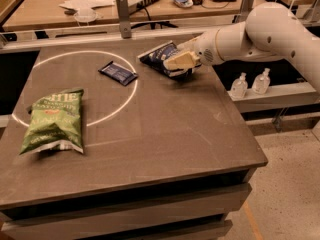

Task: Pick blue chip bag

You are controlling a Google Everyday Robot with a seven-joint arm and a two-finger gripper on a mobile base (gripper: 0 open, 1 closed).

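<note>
- Bags on the surface (165, 134), what do you see?
- On the left, the green chip bag (52, 121). Then a small dark packet (118, 73). At the back, to the right, the blue chip bag (159, 55) lies on the surface.
- Is it picked up?
- Not yet, I think. The hand (181, 61) is right on its near end. I can't tell if the hand is wide or squeezed. Lifting is left.
</note>
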